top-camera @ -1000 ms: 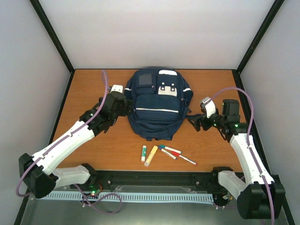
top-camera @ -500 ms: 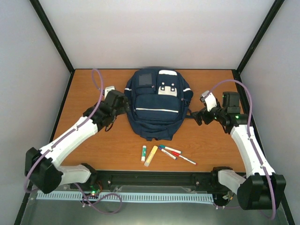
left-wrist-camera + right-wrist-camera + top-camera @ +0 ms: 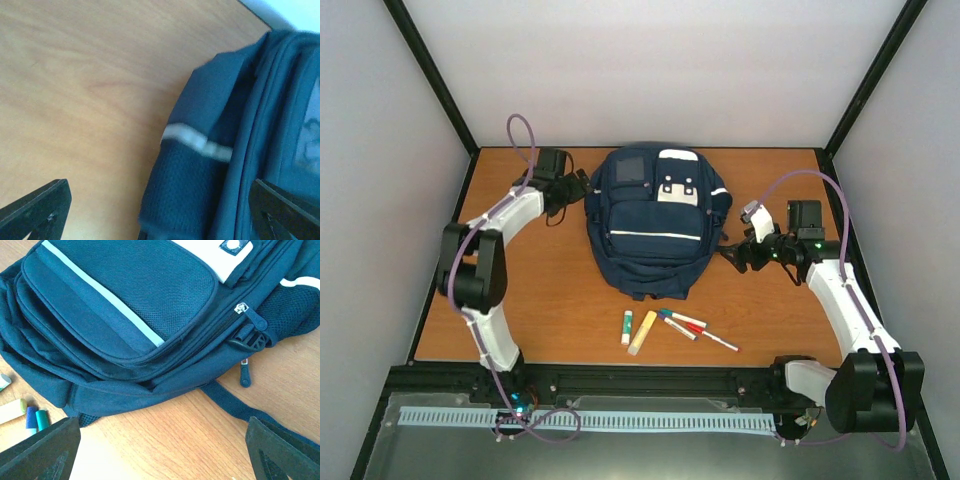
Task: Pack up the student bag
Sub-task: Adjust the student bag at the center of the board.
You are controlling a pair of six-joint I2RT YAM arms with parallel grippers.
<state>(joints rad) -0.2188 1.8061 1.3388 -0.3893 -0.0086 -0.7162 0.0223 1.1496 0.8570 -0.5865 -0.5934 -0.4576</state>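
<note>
Now, both grippers stand wide open beside the student bag [image 3: 650, 225], holding nothing.
Lying flat with its front pockets up, the navy bag sits toward 12 o'clock on the wooden table [image 3: 550, 290]. The left gripper [image 3: 578, 186] hovers at the bag's 10 o'clock, near its white-striped side. The right gripper [image 3: 732, 259] is at the bag's 4 o'clock, over a dark strap [image 3: 235, 405]. At the bag's 6 o'clock, apart from it, lie a white glue stick [image 3: 627, 327], a yellow stick [image 3: 642, 332] and a few markers [image 3: 682, 322].
</note>
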